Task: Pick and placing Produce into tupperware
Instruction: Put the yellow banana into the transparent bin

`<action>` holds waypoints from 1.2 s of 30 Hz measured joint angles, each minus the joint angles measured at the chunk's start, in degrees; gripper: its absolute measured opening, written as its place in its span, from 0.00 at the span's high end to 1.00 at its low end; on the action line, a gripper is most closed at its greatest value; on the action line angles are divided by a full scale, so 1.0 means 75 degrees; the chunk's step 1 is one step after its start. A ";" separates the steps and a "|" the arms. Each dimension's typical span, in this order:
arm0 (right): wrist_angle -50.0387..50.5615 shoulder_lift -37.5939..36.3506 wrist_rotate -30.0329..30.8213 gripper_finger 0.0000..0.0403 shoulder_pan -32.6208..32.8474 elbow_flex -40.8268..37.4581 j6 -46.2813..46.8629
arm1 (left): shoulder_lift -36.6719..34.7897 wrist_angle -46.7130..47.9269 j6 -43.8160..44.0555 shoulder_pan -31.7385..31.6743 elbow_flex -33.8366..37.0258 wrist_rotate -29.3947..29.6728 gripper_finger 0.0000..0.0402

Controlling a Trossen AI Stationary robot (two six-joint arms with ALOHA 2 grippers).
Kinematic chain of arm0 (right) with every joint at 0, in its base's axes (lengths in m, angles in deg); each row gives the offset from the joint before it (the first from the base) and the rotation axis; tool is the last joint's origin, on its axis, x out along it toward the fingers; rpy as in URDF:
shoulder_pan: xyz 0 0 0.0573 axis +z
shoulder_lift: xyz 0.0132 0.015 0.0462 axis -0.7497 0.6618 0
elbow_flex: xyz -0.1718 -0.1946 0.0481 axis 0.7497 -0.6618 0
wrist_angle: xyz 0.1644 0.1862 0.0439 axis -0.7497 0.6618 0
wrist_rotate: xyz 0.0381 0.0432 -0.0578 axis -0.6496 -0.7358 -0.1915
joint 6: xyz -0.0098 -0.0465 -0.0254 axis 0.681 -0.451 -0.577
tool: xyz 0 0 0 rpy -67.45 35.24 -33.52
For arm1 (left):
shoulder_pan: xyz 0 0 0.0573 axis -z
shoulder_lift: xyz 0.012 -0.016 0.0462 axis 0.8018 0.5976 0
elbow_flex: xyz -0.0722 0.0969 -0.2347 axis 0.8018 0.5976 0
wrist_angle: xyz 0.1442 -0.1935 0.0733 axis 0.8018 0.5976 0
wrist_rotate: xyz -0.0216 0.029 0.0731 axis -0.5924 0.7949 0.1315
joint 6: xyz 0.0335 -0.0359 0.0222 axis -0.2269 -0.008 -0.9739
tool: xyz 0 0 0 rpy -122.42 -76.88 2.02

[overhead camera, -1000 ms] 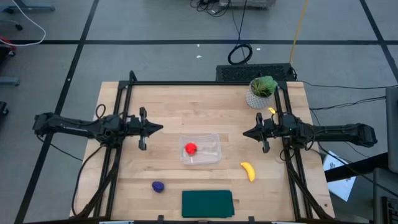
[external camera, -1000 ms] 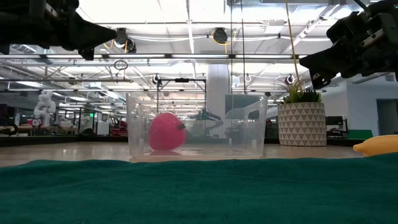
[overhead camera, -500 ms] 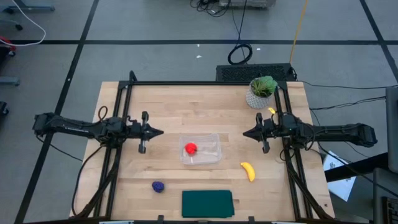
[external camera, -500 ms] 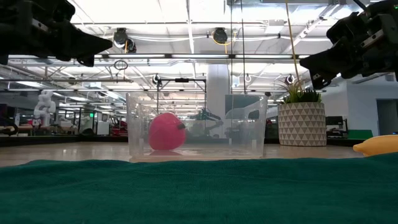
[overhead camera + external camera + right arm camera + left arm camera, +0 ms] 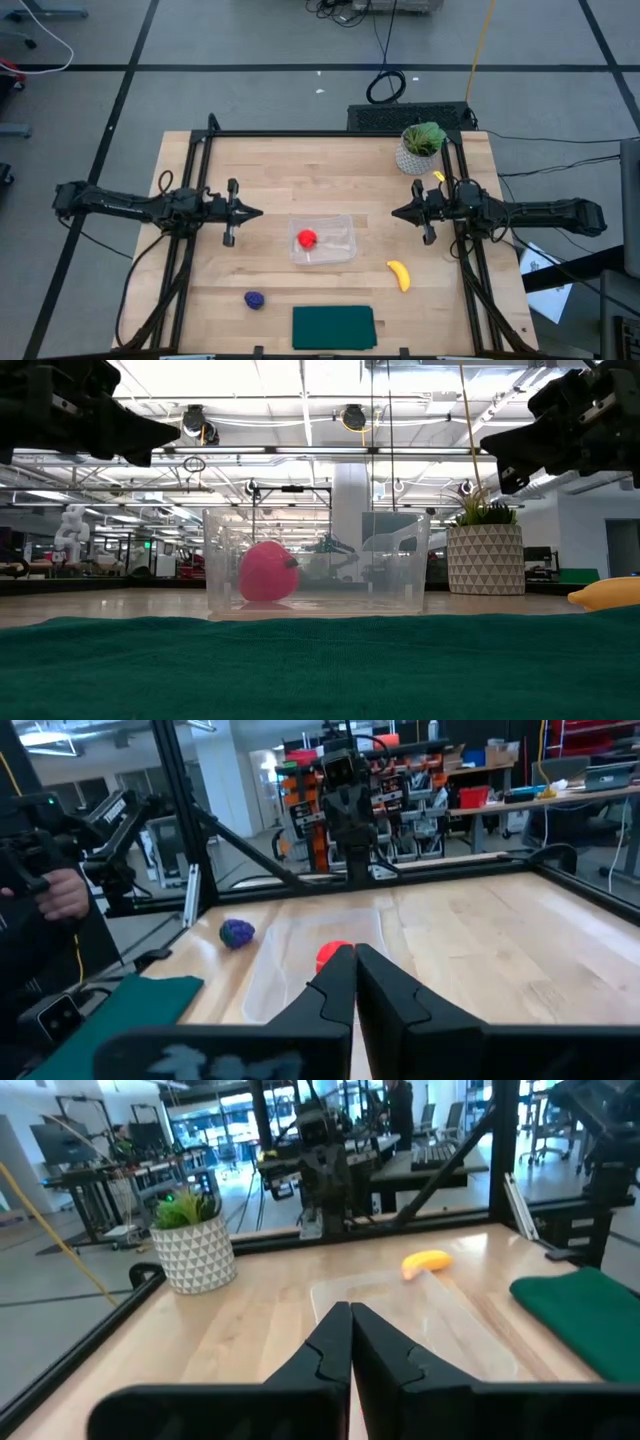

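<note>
Both claws, left claw [image 5: 257, 212] and right claw [image 5: 394, 213], are clenched and empty beside the tupperware [image 5: 323, 240]. Release one before descending, probably onto the banana [image 5: 399, 275].

My two arms are matte black throughout, each a long slender tube that widens into blockier joint housings toward the wrist. From above, a short dark cross-piece projects to either side of each wrist.

My left gripper [image 5: 255, 211] ends in two black fingers [image 5: 326, 1348] with flat inner faces, tapering to narrow wedge tips; behind them sits a broad, rounded black carriage bar.

My right gripper [image 5: 397, 213] is of identical build: two angular black fingers [image 5: 383, 982] with stepped, faceted outer edges. Pale, blurred marking shows on its carriage bar.
</note>
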State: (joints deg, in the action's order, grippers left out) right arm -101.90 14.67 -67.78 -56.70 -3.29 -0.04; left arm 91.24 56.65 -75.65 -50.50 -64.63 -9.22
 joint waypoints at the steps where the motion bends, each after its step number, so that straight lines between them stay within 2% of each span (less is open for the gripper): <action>1: 0.0045 0.0000 0.0000 0.97 0.0002 0.0026 0.0000 | 0.0003 0.0056 0.0000 0.0000 0.0000 0.0000 0.99; 4: 0.0098 0.0006 0.0000 0.90 0.0002 0.0148 -0.0009 | 0.0000 0.0140 0.0002 0.0000 0.0000 0.0003 1.00; 12: 0.0100 0.0003 -0.0020 0.59 0.0002 0.0227 0.0190 | 0.0000 0.0149 0.0006 0.0000 0.0000 0.0006 0.94; 16: 0.0123 0.0006 -0.0457 0.50 0.0002 0.0414 0.0491 | 0.0000 0.0149 0.0011 0.0000 0.0000 0.0006 0.93; 19: 0.0523 0.0006 -0.0600 0.49 0.0016 0.0753 0.0527 | 0.0000 0.0149 0.0029 0.0000 0.0000 0.0009 0.95; 25: 0.2212 0.0006 -0.0573 0.50 0.0315 0.1558 0.0399 | 0.0000 0.0151 0.0055 0.0000 0.0000 0.0009 0.99; 36: 0.2637 0.0301 -0.0312 0.61 0.0960 0.1685 0.0607 | 0.0000 0.0149 0.0052 0.0000 0.0000 0.0012 0.94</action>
State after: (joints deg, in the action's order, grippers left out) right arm -82.13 16.93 -70.12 -49.50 9.35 4.51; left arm 91.24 57.77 -75.25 -50.50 -64.63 -9.13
